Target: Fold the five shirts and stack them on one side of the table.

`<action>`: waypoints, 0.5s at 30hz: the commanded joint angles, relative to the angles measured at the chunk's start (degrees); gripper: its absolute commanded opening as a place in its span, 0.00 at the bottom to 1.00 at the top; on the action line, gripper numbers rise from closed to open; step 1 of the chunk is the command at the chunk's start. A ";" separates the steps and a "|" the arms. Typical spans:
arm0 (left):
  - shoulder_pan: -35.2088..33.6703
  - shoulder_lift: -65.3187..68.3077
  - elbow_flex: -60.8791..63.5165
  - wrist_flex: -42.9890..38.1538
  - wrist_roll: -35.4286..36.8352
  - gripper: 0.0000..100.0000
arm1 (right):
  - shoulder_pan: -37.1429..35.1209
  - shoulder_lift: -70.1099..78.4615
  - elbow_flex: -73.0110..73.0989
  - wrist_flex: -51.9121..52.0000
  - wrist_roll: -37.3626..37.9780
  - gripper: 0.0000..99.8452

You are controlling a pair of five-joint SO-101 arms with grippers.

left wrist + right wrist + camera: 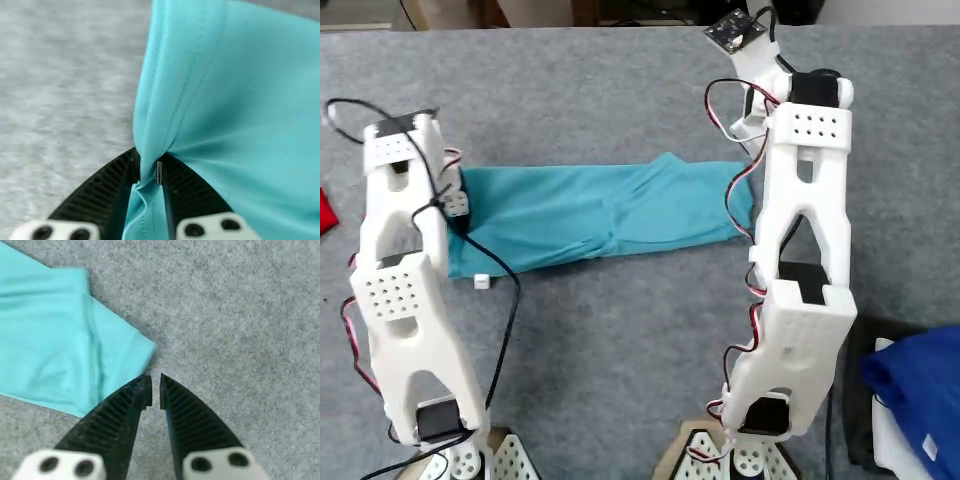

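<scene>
The teal shirt (610, 215) lies as a long folded band across the grey worktop (620, 340), between the 2 arms; the left end effector (150, 170) is clamped on a bunched fold at 1 end; the right end effector (156, 390) hangs just beside the shirt's other end, jaws nearly together, holding nothing; a blue cloth (920, 390) sits well apart.

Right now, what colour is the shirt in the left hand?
Teal shirt, best in left wrist view.
</scene>
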 commanded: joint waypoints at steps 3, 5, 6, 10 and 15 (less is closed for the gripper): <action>-7.30 -0.40 -0.88 0.09 -2.99 0.02 | 2.51 -4.79 -2.77 -1.32 -0.53 0.05; -8.53 -0.48 -1.85 0.35 -2.99 0.02 | 3.12 -4.79 -2.77 -1.49 -0.53 0.05; -9.05 -0.48 -2.99 1.41 -2.99 0.02 | 3.47 -4.79 -2.86 -1.49 -0.53 0.05; -8.88 -0.40 -9.58 7.12 -2.99 0.02 | 4.62 -4.79 -4.62 -1.05 -0.70 0.05; -4.84 -0.57 -17.76 10.81 -2.55 0.02 | 6.11 -4.79 -5.23 -1.05 -0.53 0.05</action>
